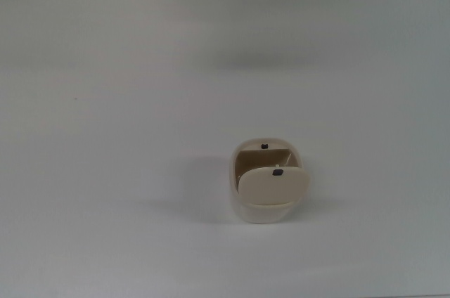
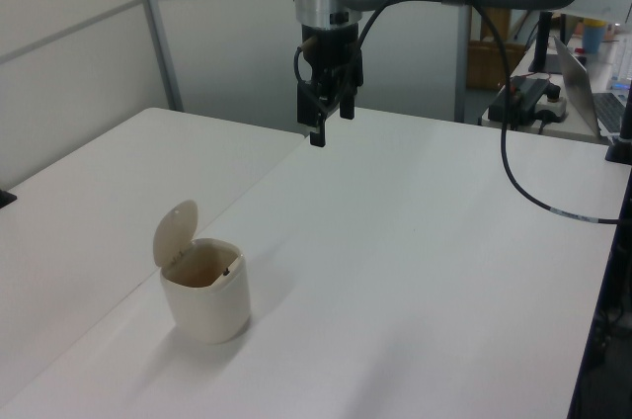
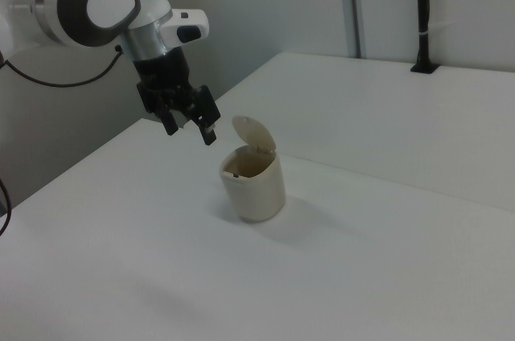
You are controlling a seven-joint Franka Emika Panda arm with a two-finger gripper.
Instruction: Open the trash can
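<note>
Trash can sits on the white table, nearer the top view's bottom edge, its lid tipped upright and tan inside exposed. Farther back, well apart, the gripper hangs above the table, fingers spread, holding nothing.

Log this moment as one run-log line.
task: open trash can | trash can: lid up, tan inside showing | tool: open, empty, raised clear of can | table: nothing else on it
</note>
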